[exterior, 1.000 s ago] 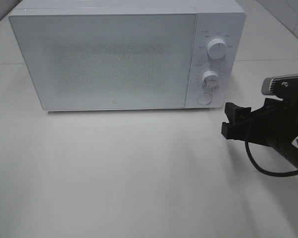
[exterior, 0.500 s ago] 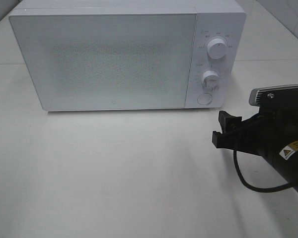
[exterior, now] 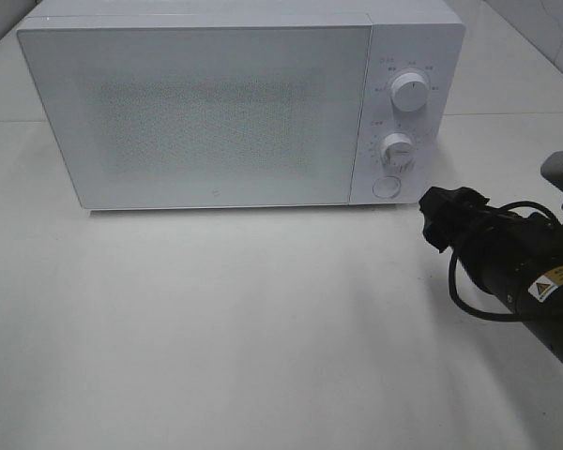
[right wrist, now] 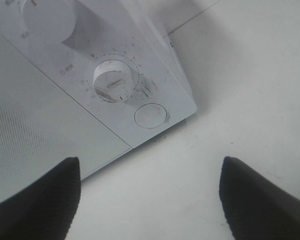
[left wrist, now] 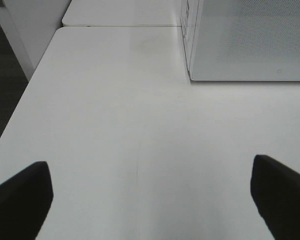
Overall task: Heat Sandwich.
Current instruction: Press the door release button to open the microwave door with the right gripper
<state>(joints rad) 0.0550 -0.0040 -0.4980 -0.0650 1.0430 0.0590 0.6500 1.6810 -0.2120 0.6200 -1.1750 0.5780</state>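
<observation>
The white microwave [exterior: 206, 112] stands at the back of the table with its door shut. The sandwich is out of view. My right gripper [exterior: 441, 220] hovers just right of the microwave's lower right corner, close to the round door button [exterior: 386, 187]. In the right wrist view its dark fingers [right wrist: 45, 195] stand apart and hold nothing, with the gripper [right wrist: 149, 167] facing the button [right wrist: 150, 115] and the lower knob [right wrist: 115, 81]. My left gripper [left wrist: 150, 167] is open over bare table, and the microwave [left wrist: 250, 40] lies ahead of it. The exterior high view does not show it.
The microwave's control panel carries an upper knob [exterior: 411, 92] and a lower knob [exterior: 398, 150]. A black cable [exterior: 469, 300] loops under the right arm. White table [exterior: 216, 328] stretches in front of the microwave, and its edge [left wrist: 20, 105] drops off beside the left gripper.
The right wrist has rolled, and its gripper has dipped left and then come back up near the microwave's lower right corner. The microwave has not moved.
</observation>
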